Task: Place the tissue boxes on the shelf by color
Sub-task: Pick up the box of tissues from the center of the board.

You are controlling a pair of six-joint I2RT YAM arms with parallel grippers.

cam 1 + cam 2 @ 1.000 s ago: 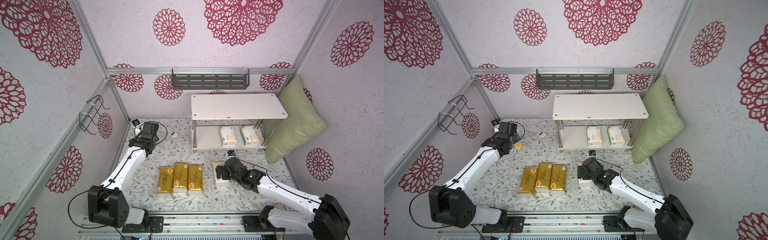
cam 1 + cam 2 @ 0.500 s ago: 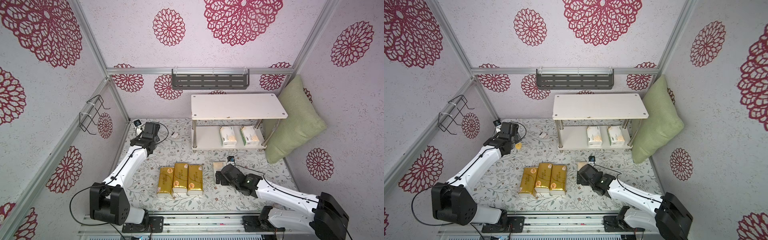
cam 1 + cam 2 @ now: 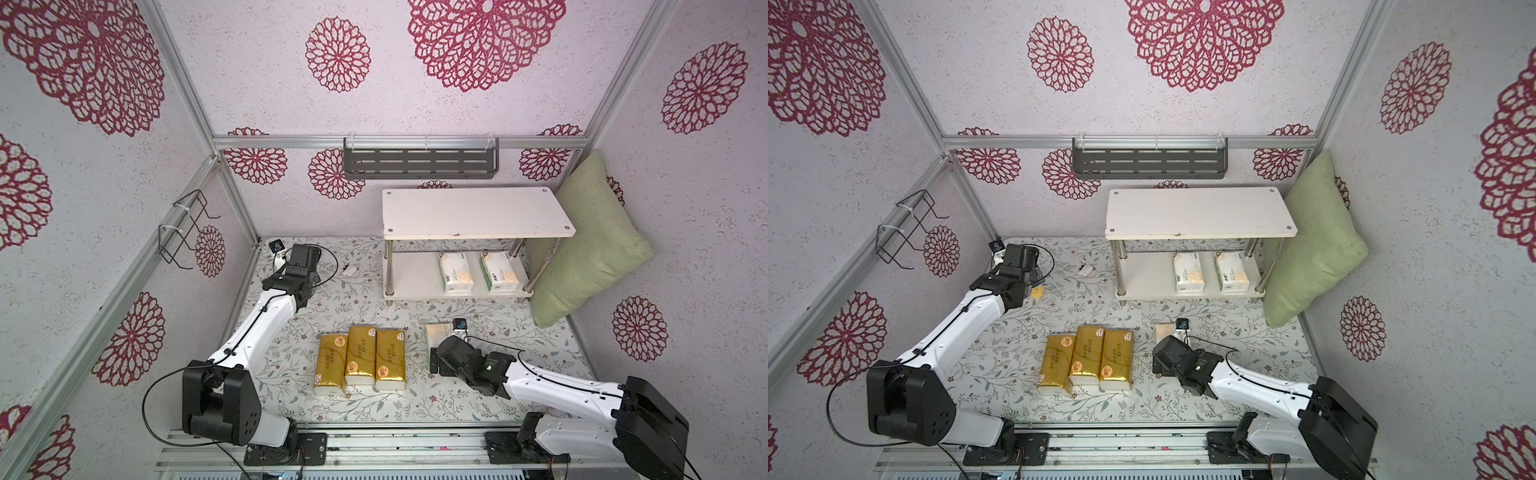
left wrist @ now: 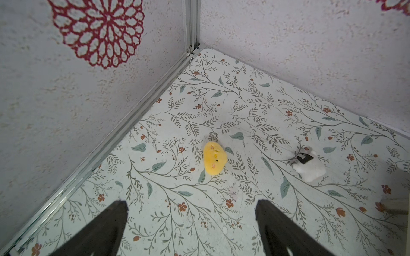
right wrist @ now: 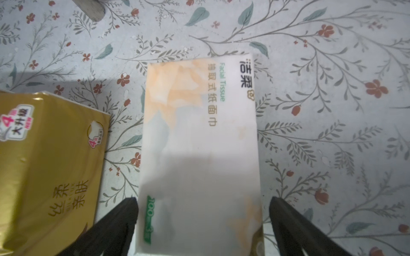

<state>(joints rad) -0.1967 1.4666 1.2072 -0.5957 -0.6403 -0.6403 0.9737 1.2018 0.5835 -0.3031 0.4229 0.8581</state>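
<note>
Three gold tissue boxes (image 3: 360, 359) (image 3: 1086, 359) lie side by side on the floral floor in both top views. Two white ones (image 3: 456, 271) (image 3: 498, 271) rest on the lower board of the shelf (image 3: 473, 212). A third white pack (image 5: 199, 144) (image 3: 436, 332) lies flat on the floor right of the gold ones. My right gripper (image 5: 202, 199) (image 3: 440, 361) is open and straddles its near end, one finger (image 5: 124, 212) at each long side. My left gripper (image 4: 190, 202) (image 3: 302, 261) is open and empty, over the floor by the back left corner.
A green pillow (image 3: 582, 245) leans against the shelf's right end. A grey slotted rack (image 3: 419, 162) hangs on the back wall and a black wire rack (image 3: 183, 232) on the left wall. A yellow plush (image 4: 214, 160) and a small white object (image 4: 308, 168) lie near the left gripper.
The right wrist has drawn back toward the front edge, so more of the white pack's far end shows. The left gripper has hardly moved.
</note>
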